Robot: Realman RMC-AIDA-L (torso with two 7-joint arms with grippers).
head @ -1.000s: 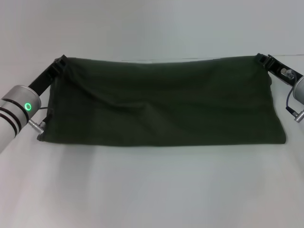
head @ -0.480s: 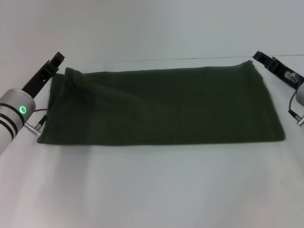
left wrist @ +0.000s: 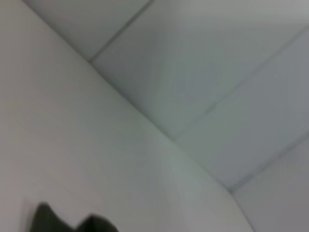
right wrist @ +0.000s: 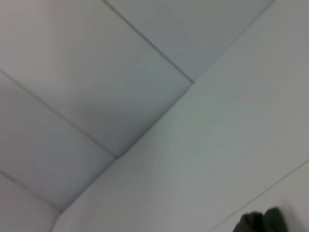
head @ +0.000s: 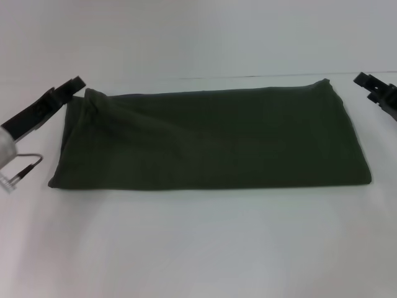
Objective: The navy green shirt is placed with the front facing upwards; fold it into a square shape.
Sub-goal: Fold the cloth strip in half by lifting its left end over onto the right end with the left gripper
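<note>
The navy green shirt (head: pixel 211 139) lies flat on the white table (head: pixel 198 248), folded into a wide, low band, roughly a long rectangle with its near edge straight and its far edge running parallel. Soft matte cotton, dark olive, no print or collar showing on the upper face. The shirt's far-left corner is bunched into a small raised lump with creases fanning down from it; the rest is smooth with only faint ripples. The right end is slightly slanted, the near-right corner sticking out farther than the far one.

Left gripper (head: pixel 73 85) is just beside that bunched far-left corner, black fingers clear of the cloth, holding nothing; the fingers are part open. Right gripper (head: pixel 366 82) is off the shirt's far-right corner, well apart from the fabric, also empty; its fingers are open.

The table is plain, smooth, matte white. Behind the shirt's far edge runs a thin seam line, then a pale wall. Wrist views show only white panels with thin joint lines and a dark blurred scrap at the edge.
</note>
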